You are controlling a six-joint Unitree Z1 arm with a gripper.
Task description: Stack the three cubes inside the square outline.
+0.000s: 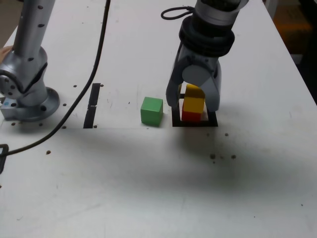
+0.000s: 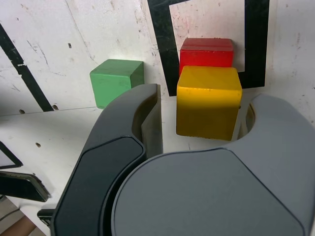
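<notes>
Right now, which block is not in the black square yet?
The green cube. It sits alone on the table, outside the square outline, on the exterior view's left of it. The yellow cube is stacked on the red cube inside.

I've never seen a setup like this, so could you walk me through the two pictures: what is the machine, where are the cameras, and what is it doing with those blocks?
The machine is a single robot arm ending in a grey pincer. One picture comes from a camera standing off the arm and looking down at a white table. The other comes from a camera on the arm's wrist, so the pincer's two grey fingers fill the foreground.

On the table is a square of black tape. Inside it sits a red cube with a yellow cube stacked on top. The pincer stands around the yellow cube; the wrist view shows a gap on one side, so the jaws look partly open rather than clamped. A green cube waits on the table beside the square, on the exterior view's left. Farther left lie a black tape strip, a cable and a metal base.
</notes>
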